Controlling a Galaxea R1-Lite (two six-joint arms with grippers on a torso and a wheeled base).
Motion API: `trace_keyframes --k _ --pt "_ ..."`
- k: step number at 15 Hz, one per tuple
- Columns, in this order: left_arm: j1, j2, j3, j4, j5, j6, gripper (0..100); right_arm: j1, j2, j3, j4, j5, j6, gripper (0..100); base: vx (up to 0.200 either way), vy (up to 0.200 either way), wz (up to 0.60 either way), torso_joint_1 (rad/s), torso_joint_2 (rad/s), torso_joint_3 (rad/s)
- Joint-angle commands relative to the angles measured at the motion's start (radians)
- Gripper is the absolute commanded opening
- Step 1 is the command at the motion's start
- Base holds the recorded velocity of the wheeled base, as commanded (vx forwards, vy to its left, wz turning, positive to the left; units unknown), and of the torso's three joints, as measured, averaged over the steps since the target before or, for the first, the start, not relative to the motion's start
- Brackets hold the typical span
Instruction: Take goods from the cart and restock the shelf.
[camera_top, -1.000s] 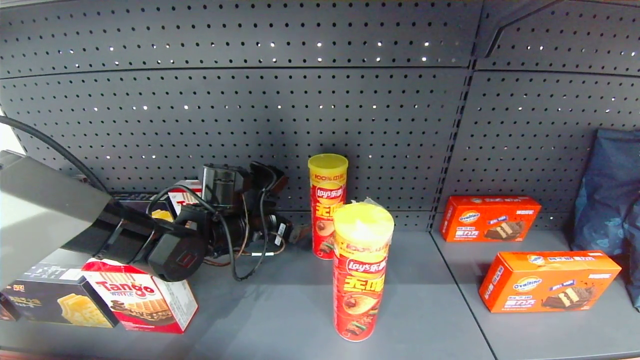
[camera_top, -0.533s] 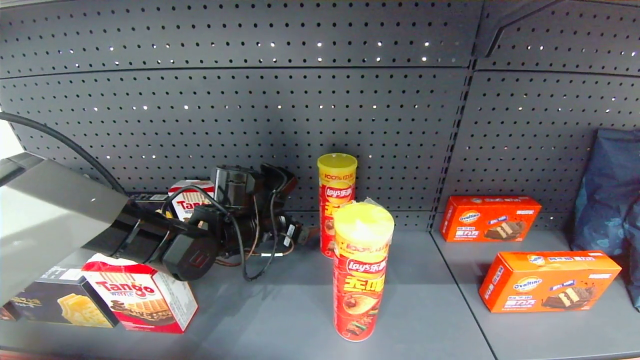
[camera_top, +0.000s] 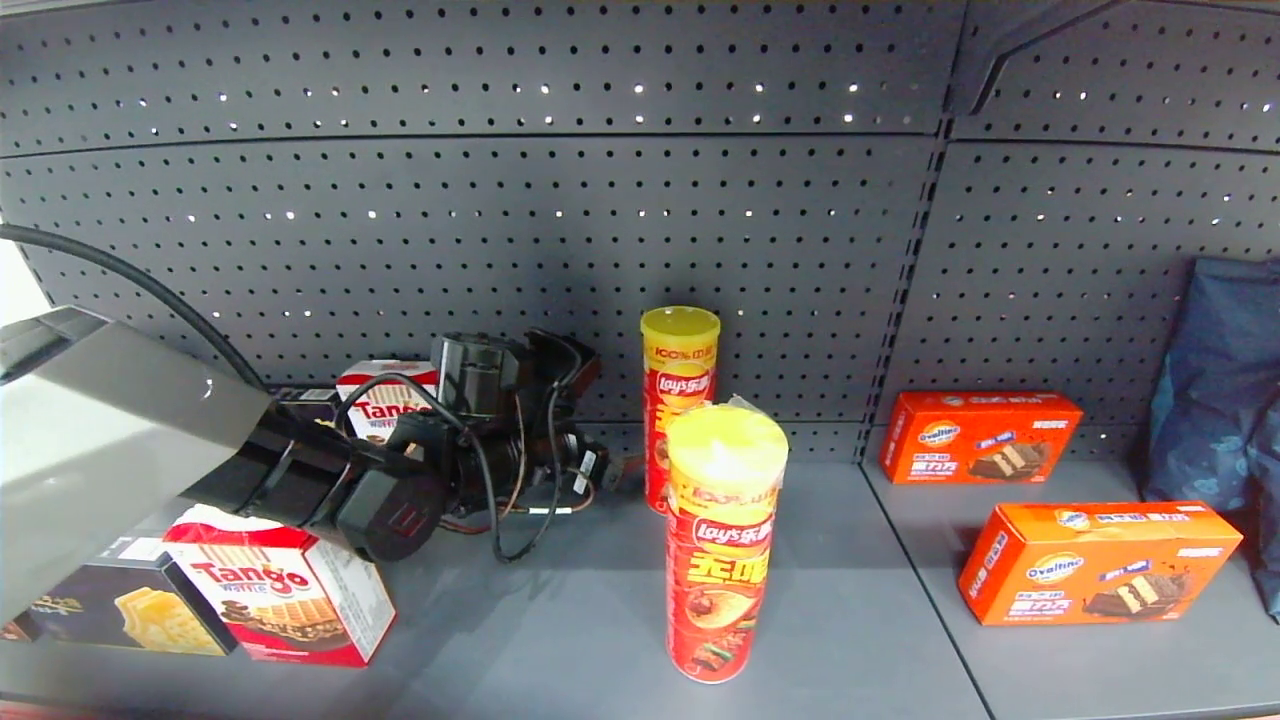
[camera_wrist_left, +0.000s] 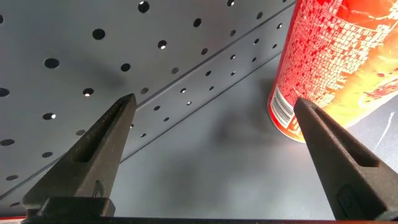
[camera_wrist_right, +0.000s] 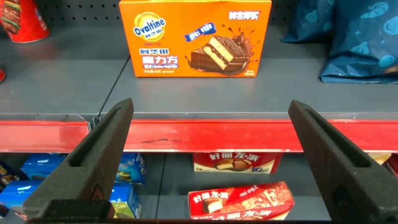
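The rear chip can (camera_top: 680, 400) stands upright at the back of the shelf (camera_top: 560, 620), close to the pegboard (camera_top: 500, 250), at about 11 o'clock of the front chip can (camera_top: 727, 540). The two overlap in the head view, so whether they touch cannot be told. The left gripper (camera_top: 622, 470) lies low at the rear can's 9 o'clock, spread wide and holding nothing.

The likeliest trouble is a tip-over. The can is tall and narrow, and one finger sits right beside its base. A sideways drift toward 3 o'clock while the arm pulls out could knock it into the front can and topple both. The loose cables on the wrist could also drag over the waffle box (camera_top: 285, 600) at the arm's 7 o'clock if the arm draws back low.

The left wrist view gives what the head view hides. The left gripper (camera_wrist_left: 212, 102) has bare shelf and pegboard between its fingers. The rear chip can (camera_wrist_left: 336, 62) lies outside the gap, by one fingertip, with its foot flat on the shelf.

The right wrist view shows the right gripper (camera_wrist_right: 209, 104), also spread and empty, hanging in front of the red edge strip (camera_wrist_right: 199, 135). It faces an orange box (camera_wrist_right: 196, 37) and a blue bag (camera_wrist_right: 360, 31), with more packaged goods on the lower shelf (camera_wrist_right: 242, 199).
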Motion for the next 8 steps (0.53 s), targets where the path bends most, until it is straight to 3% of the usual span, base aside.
trace_keyframes --k 1,6,8 --pt "0.002 -0.037 -0.002 0.001 0.003 0.0 100 0.0 0.001 0.0 -0.001 0.001 0.0 100 0.0 0.0 0.0 0.0 0.0 0.0" --pt "0.009 -0.34 0.048 0.134 0.006 -0.004 100 0.0 0.001 0.0 -0.001 0.001 0.0 100 0.0 0.0 0.0 0.0 0.0 0.0" --pt "0.006 -0.456 0.103 0.16 0.032 0.023 100 0.0 0.001 0.0 -0.001 0.001 0.0 100 0.0 0.0 0.0 0.0 0.0 0.0"
